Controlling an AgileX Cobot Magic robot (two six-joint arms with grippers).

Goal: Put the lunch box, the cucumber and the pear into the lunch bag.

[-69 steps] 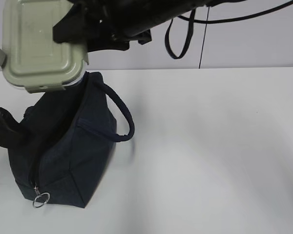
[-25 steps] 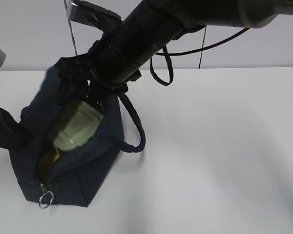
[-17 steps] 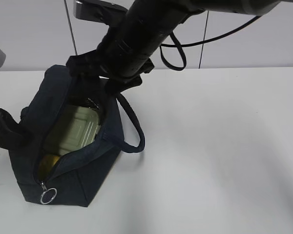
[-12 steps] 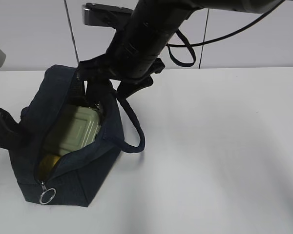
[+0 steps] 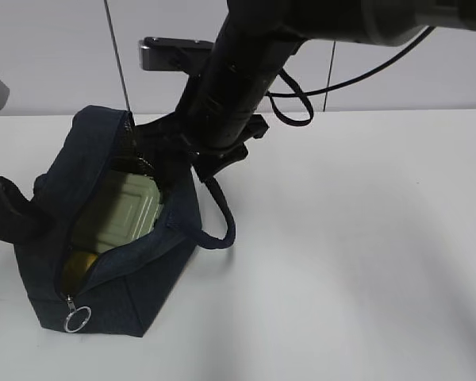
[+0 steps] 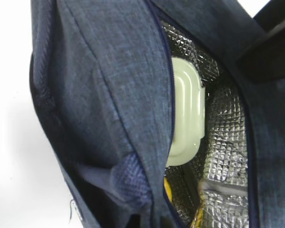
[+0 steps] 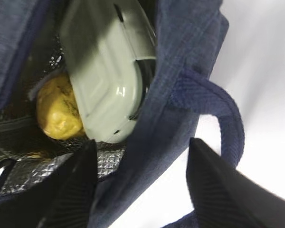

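The navy lunch bag [image 5: 135,278] stands open at the table's left. The sage-lidded lunch box [image 5: 123,210] lies tilted inside it. It also shows in the left wrist view [image 6: 187,114] and the right wrist view [image 7: 104,80]. The yellow pear [image 5: 78,262] lies beside it near the zipper end, against the silver lining [image 7: 59,111]. The cucumber is hidden. My right gripper [image 5: 178,151] is open and empty above the bag's far end. Its fingers straddle the bag's right wall [image 7: 142,190]. My left arm [image 5: 0,214] is at the bag's left side. Bunched fabric [image 6: 133,185] covers its fingers.
The bag's rope handle [image 5: 218,214] loops out to the right onto the white table [image 5: 365,238]. The metal ring pull [image 5: 77,319] hangs at the bag's near end. A black cable [image 5: 293,95] hangs from the right arm in front of the back wall.
The right gripper carried the lunch box down from above into the bag and let it go. The bag's mouth spread wider, and the left arm stayed put.
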